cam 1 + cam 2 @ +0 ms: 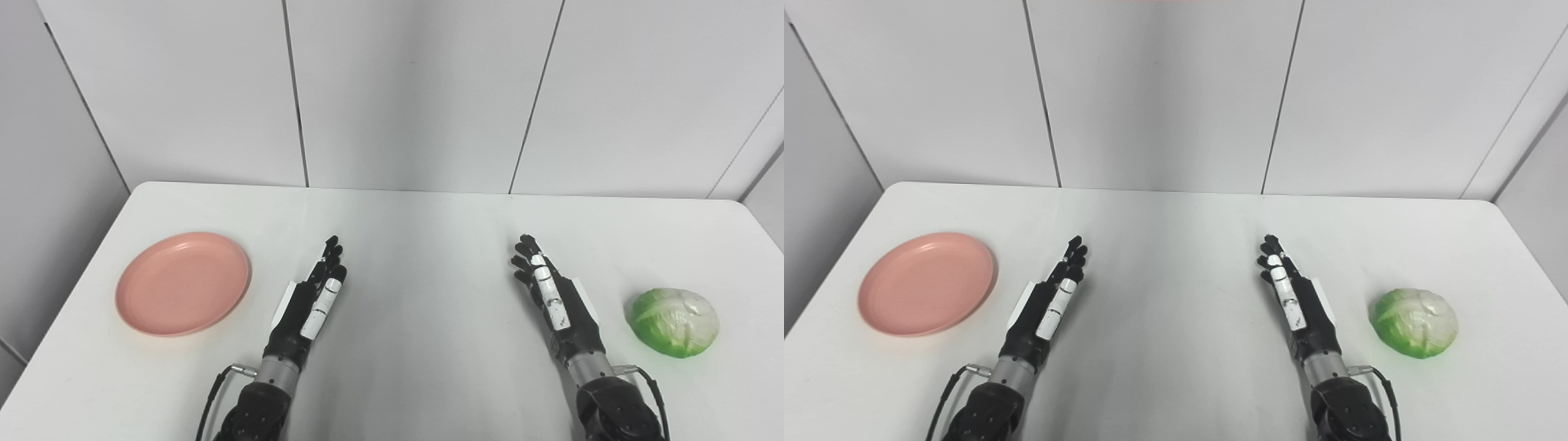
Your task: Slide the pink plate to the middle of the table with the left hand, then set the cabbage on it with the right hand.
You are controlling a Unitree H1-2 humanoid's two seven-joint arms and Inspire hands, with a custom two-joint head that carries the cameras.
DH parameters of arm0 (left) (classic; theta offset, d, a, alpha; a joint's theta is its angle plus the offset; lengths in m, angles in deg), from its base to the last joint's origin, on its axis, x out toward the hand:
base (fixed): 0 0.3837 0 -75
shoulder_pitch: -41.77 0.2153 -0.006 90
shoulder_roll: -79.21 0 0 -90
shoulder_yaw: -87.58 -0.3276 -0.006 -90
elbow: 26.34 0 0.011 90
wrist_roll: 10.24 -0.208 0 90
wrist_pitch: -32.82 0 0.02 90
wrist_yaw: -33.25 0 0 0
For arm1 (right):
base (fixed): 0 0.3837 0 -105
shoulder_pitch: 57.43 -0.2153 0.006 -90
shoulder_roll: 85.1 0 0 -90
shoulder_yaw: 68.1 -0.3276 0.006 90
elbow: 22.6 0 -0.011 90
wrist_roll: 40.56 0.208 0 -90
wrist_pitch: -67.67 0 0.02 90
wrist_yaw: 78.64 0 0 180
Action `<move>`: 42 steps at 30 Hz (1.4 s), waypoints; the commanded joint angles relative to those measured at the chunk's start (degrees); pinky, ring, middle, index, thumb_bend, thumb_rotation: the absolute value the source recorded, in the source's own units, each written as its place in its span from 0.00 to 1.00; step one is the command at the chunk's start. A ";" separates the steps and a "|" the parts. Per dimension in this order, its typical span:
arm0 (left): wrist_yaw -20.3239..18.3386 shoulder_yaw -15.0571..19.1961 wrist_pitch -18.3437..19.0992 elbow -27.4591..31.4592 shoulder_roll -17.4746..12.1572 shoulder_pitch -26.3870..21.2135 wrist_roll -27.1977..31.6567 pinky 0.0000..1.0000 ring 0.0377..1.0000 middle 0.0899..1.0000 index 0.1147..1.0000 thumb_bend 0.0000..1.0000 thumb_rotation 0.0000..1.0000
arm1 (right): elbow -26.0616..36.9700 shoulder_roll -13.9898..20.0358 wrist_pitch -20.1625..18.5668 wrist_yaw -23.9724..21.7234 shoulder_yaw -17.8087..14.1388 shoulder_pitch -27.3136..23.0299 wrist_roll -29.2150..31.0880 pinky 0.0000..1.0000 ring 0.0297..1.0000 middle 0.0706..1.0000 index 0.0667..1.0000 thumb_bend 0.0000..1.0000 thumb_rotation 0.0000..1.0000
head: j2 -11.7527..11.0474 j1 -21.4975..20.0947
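Note:
A pink plate lies flat on the left side of the white table, with nothing on it. A green and white cabbage rests on the table at the right. My left hand hovers just right of the plate, fingers stretched straight and pointing away, holding nothing. My right hand mirrors it a short way left of the cabbage, fingers also extended and holding nothing. Neither hand touches its object.
White wall panels stand directly behind the table's far edge. The table's left and right edges slant inward toward the back. A cable loops off the left wrist.

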 commanded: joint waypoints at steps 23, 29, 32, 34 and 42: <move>-0.18 -0.41 0.46 0.01 -0.02 0.29 -0.01 0.97 0.99 0.98 0.98 0.61 1.00 | 0.00 -0.34 -1.12 -1.27 0.53 0.31 0.52 0.92 0.92 0.94 0.94 0.38 1.00 | 0.17 0.26; 0.43 -0.64 0.04 -0.99 0.46 0.04 -0.52 0.98 0.99 0.98 0.98 0.63 1.00 | -0.32 0.40 -0.48 -1.89 0.58 0.28 0.68 0.93 0.92 0.94 0.94 0.37 1.00 | -0.31 4.12; 1.67 -1.02 -0.95 -2.40 1.18 -0.45 -1.51 0.96 0.97 0.97 0.97 0.63 1.00 | -0.61 1.03 0.22 -2.64 0.19 0.25 1.42 0.93 0.92 0.95 0.95 0.36 1.00 | -0.88 7.42; 2.39 -1.27 -1.40 -3.73 1.85 -0.95 -1.70 0.96 0.97 0.97 0.97 0.66 1.00 | -1.22 1.57 0.77 -3.29 -0.21 0.08 2.08 0.95 0.93 0.95 0.95 0.35 1.00 | -1.44 10.54; 3.95 -2.08 -5.01 -10.63 3.47 -3.48 -2.84 0.95 0.97 0.98 0.98 0.71 1.00 | -1.85 2.70 1.39 -4.59 -1.58 -0.49 3.67 0.98 0.95 0.96 0.95 0.29 1.00 | -2.99 17.47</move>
